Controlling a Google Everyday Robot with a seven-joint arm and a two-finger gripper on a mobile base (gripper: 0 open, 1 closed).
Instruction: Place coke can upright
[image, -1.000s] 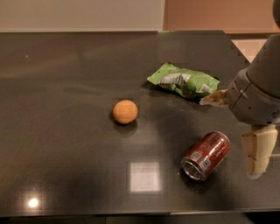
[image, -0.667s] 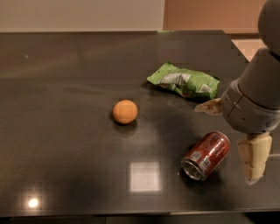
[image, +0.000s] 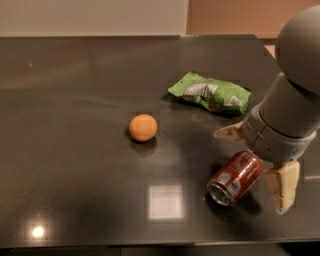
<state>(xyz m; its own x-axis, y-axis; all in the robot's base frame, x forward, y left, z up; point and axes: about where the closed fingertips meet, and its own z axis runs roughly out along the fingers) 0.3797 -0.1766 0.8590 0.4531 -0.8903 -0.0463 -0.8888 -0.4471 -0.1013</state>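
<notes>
Coke can on its side on the dark table, in the 4 o'clock part of the tabletop. Its long axis runs from 7 to 1 o'clock, with one silver end facing 7. The claw hangs over the can, spread wide, with one finger at the can's 12 o'clock and the other at its 3 to 4 o'clock. Ball lies at the can's 10 o'clock, snack bag at its 12.

Kitchen-like room: dark glossy counter, hand far right.

Tool straddles coke can; snack bag near behind; ball well left.
</notes>
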